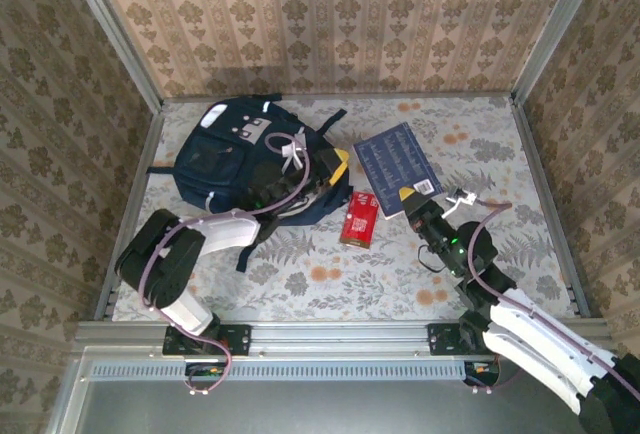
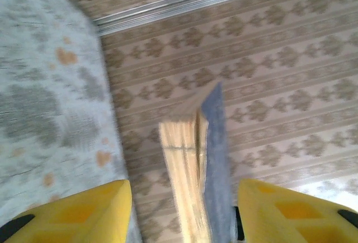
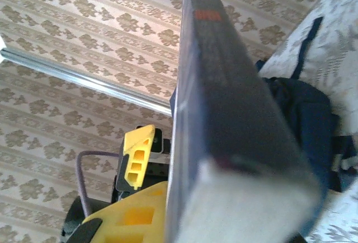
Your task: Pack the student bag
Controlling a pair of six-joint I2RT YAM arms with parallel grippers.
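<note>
As right claw nips book, bag sits (leftward).

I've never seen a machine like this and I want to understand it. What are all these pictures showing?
It's a robot with a left arm and a right arm, fixed to the table's near edge. One camera looks down from above. One more rides on each wrist, so you see yellow fingers up close. On the flowery table lie a big blue backpack and a red box, and a blue book is held up above the table. The right end effector pinches the book's near corner. The left end effector is at the backpack, fingers apart, with something flat and blurry between them.
</note>
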